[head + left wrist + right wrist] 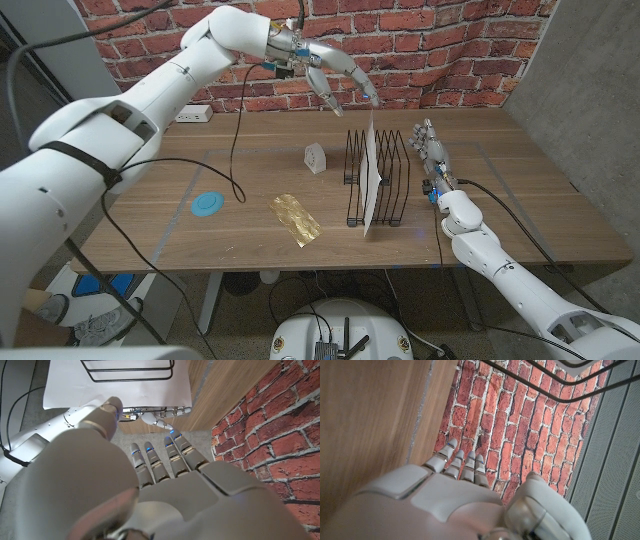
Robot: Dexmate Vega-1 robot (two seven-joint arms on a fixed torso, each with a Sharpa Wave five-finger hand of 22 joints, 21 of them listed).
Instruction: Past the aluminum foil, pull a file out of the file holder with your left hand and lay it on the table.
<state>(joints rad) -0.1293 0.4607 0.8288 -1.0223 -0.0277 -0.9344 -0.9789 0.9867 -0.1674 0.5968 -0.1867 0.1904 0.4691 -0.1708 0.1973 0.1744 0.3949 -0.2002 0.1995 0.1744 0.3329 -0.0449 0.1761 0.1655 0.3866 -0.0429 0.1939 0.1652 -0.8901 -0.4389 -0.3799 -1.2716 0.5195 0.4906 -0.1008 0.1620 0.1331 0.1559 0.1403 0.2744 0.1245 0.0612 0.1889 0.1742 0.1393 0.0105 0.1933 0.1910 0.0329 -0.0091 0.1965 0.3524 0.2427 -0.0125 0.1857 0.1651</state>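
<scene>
Thin white paper file (372, 180) standing in black wire file holder (377, 178): light, floppy, slippery. Your left hand (335, 72) is open just above its top edge; make the pinch firm. Right hand (432, 150) empty, fingers straight.

White file (373, 180) upright, resting in black wire file holder (392, 185); crumpled gold aluminum foil (296, 217) nearby on table
</scene>
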